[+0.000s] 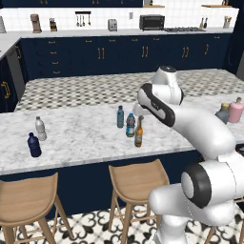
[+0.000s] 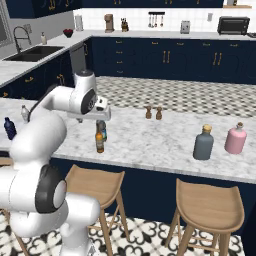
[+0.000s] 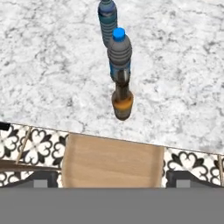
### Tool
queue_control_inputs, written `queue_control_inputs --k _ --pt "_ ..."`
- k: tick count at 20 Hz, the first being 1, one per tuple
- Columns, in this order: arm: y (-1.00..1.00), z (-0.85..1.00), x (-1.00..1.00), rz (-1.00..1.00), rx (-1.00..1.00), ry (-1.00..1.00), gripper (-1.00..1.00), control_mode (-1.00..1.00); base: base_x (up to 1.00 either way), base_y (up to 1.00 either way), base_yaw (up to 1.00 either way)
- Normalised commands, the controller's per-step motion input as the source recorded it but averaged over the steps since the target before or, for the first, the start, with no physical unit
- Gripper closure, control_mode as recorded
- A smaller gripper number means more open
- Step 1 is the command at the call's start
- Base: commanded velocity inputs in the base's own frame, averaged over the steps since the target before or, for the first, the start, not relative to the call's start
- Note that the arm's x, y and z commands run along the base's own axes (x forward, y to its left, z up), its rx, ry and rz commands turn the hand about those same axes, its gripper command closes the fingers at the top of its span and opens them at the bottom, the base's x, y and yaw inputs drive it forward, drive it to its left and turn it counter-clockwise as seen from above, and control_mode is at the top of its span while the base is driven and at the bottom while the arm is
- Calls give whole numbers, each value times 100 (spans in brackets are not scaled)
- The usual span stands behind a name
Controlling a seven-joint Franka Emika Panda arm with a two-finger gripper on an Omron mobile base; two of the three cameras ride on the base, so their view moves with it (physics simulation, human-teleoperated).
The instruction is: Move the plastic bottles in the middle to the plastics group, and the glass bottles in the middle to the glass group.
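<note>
Amber glass bottle (image 3: 122,98) stands upright at the worktop's (image 3: 48,70) near edge in the hand view's centre, ahead of your hand, nearest of three lined-up bottles; finger spread can't be told.

We see the marble worktop (image 1: 81,133) from behind the arm, looking forward and down from its left and right, both views sharing the amber bottle (image 1: 138,133). Our hand camera looks steeply down, close over that bottle and the stool (image 3: 113,161).
</note>
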Motion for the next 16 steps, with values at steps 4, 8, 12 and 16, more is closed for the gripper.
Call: queue_control_inputs --k 4,8,12,16 --pt "4 -33 58 0 2 0 -100 -100 0 0 0" --pt "3 -28 50 0 0 0 -100 -100 0 0 0" --pt "8 -39 38 -5 0 2 -100 -100 0 0 0" --pt "5 -40 19 -6 0 2 -100 -100 0 0 0"
